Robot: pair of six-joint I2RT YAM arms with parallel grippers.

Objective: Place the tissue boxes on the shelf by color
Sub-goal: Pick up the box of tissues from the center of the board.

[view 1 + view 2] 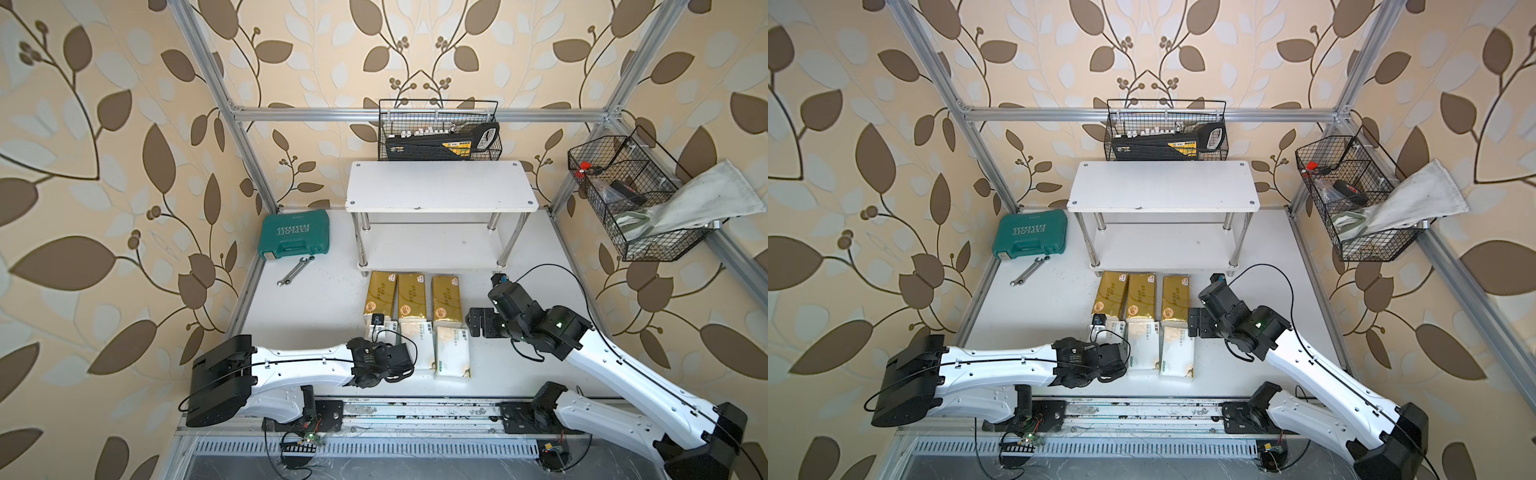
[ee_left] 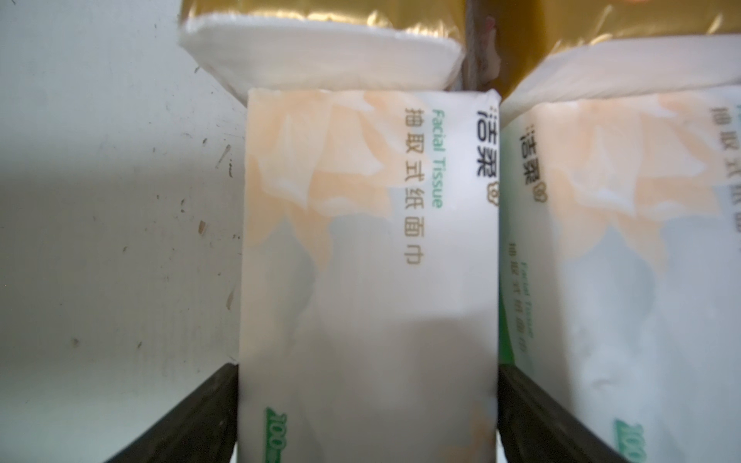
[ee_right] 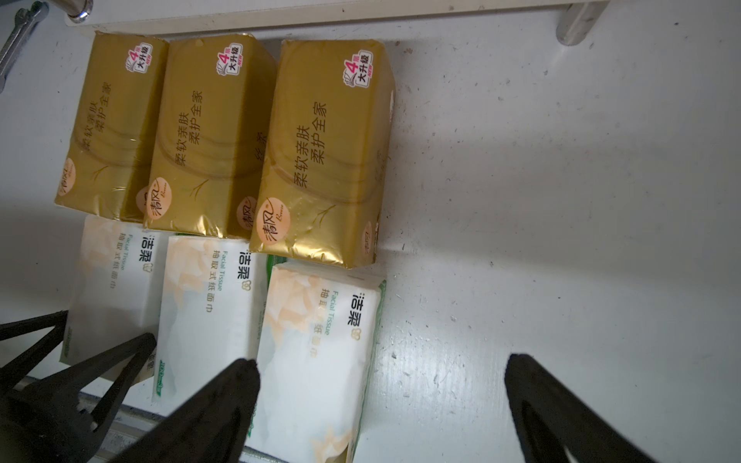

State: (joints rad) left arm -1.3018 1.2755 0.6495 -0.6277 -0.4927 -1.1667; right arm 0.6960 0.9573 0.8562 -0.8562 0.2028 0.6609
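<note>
I have the white table (image 1: 316, 316) under both arms, with the shelf (image 1: 440, 187) standing well ahead of both grippers. The teal tool case (image 1: 296, 235) sits far ahead of the left gripper (image 2: 367, 373) and out to its left. All six tissue packs lie flat on the table, short of the shelf's front edge. Three gold packs (image 3: 208, 132) lie side by side in the farther row and three white packs (image 3: 208, 304) in the nearer row, each white one butting end to end against a gold one. My left gripper is down over the leftmost white pack (image 2: 361, 240), jaws spread wide with one finger along each long side; I cannot tell whether they press on it. The middle white pack (image 2: 621, 260) lies just to that gripper's right. My right gripper (image 3: 381, 362) hangs with its jaws wide apart, one finger above the edge of the rightmost white pack (image 3: 316, 340), the other above bare table. A wrench (image 1: 296, 271) lies ahead and left of the left gripper, near the case.
</note>
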